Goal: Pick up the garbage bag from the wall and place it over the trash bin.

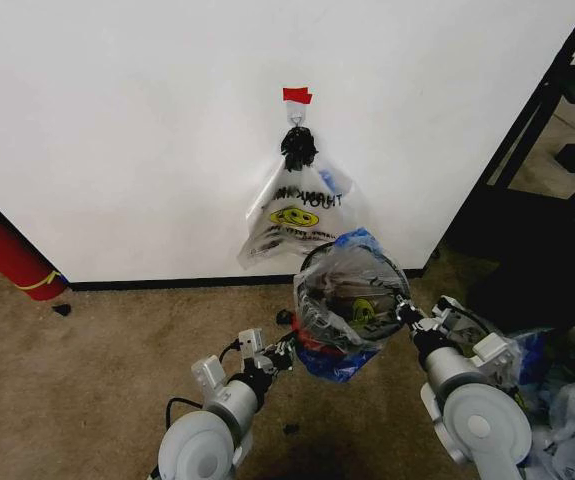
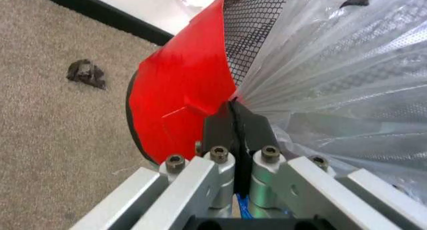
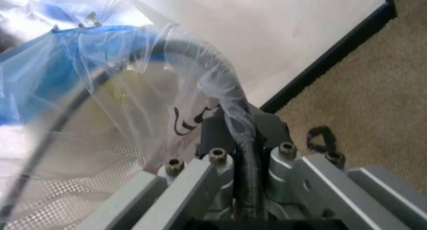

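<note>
By the white wall (image 1: 117,120), carpet floor: I've got left pincer (image 2: 235,107) clamped on bag (image 1: 352,270), right pincer (image 3: 245,135) clamped on the bagged bin (image 1: 307,275) rim, to keep the liner spread.

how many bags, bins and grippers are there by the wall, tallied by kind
garbage bag with blue patches, draped over the bin: 1
smiley "THANK YOU" bag hanging on the wall hook: 1
trash bin: 1
grippers, left gripper and right gripper, each shut at the bin: 2
total: 5
</note>
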